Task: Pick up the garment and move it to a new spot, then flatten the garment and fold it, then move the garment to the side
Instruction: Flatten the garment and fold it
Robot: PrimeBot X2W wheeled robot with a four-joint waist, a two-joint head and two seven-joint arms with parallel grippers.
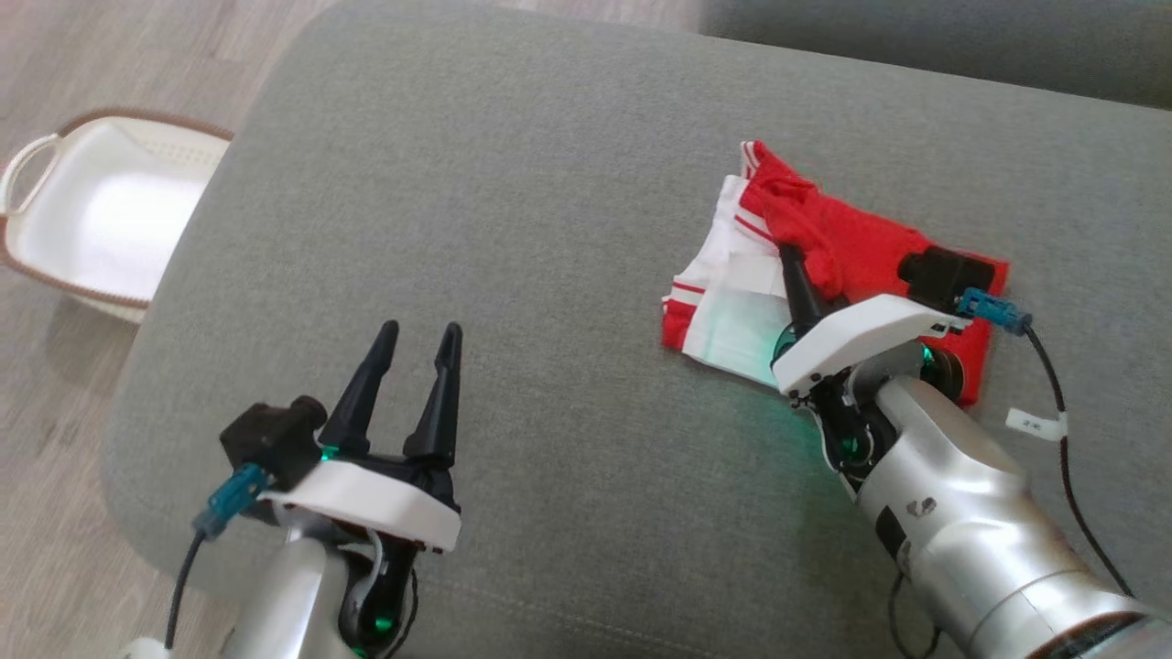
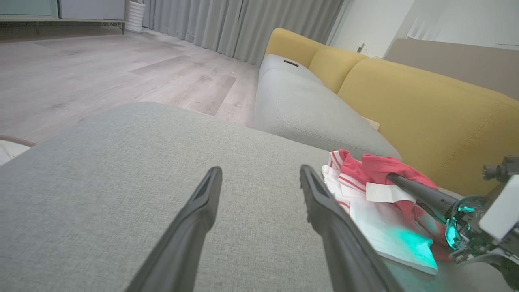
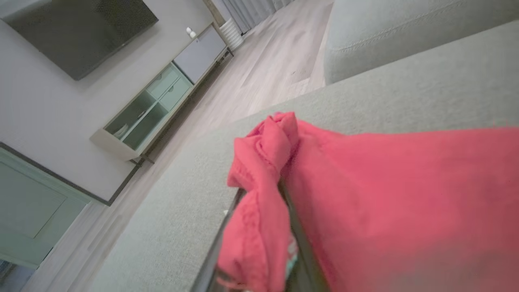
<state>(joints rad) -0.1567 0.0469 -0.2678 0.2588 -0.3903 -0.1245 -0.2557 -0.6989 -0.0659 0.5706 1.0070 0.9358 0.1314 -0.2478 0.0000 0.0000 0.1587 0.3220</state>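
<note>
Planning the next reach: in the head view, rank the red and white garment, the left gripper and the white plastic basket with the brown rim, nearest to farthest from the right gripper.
1. Red and white garment: pinched in the right gripper, at the right.
2. Left gripper: open, lower left.
3. White plastic basket: on the floor, far left.

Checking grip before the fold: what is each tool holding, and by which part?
Right tool pinches a bunched red fold of the garment; left tool is open, empty.

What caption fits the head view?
Right tool pinches crumpled red-and-white garment on grey fabric cushion; left tool stands open.
</note>
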